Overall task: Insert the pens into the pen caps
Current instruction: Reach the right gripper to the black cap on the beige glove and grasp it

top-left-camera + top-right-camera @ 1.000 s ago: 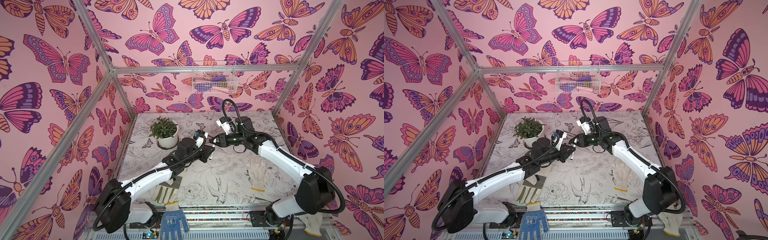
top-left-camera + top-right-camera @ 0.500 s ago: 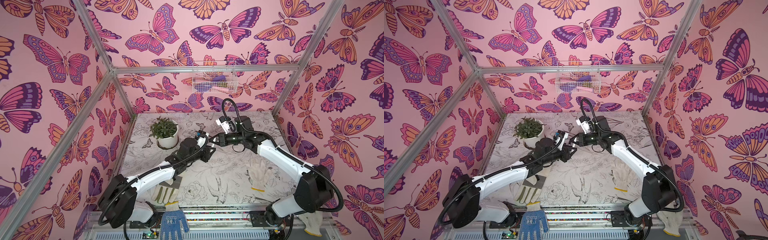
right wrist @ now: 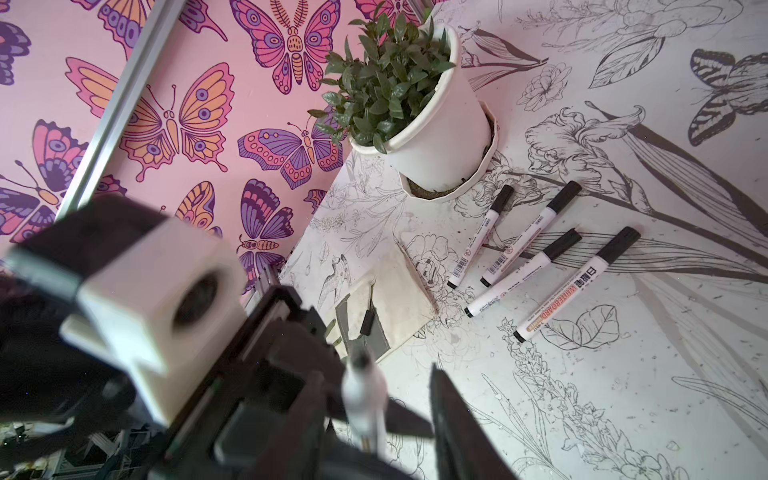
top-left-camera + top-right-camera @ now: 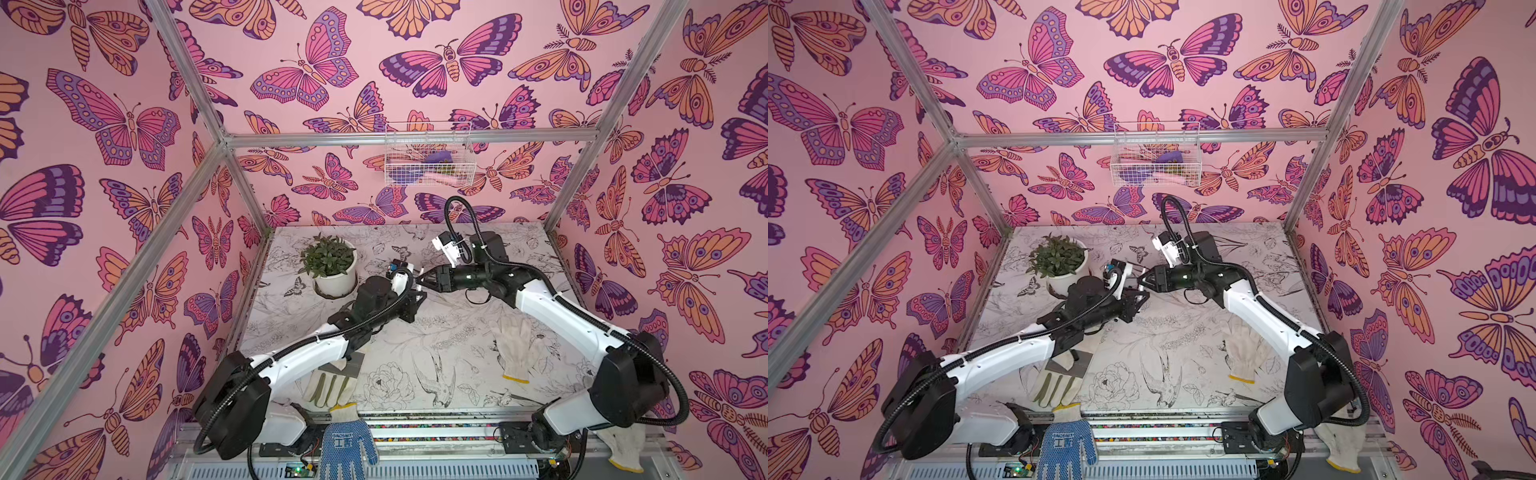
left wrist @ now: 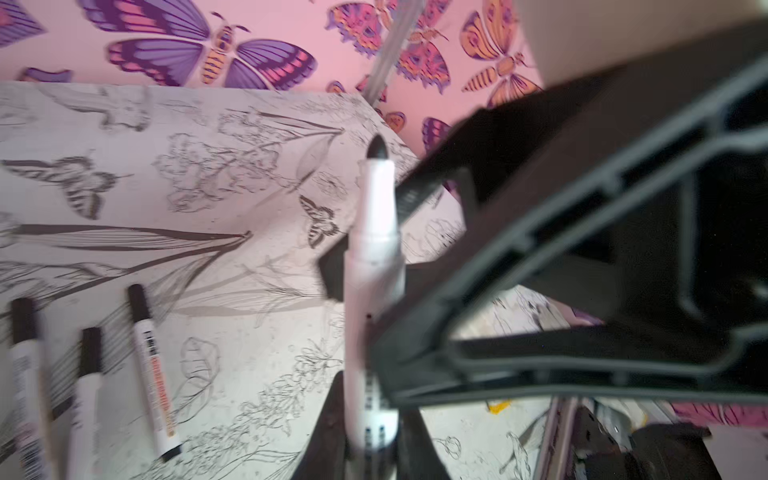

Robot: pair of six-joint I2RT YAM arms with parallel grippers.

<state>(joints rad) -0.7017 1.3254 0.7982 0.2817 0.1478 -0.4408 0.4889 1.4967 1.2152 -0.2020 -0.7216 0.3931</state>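
Hiccup: left claw [image 5: 370, 415] pinched tight on the slim white marker pen [image 5: 374, 270], tip bare; right claw [image 3: 376, 374] gapes empty astride it. Fetch that small black cap [image 3: 368, 321], align straight.

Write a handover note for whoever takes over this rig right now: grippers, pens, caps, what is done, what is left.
Left gripper: shut on a pen, dark tip bare.
Right gripper: open, jaws either side of that pen.
Done: four capped pens lie on the table by the pot.
Left: cap the held pen. A loose cap seems to lie on the glove.
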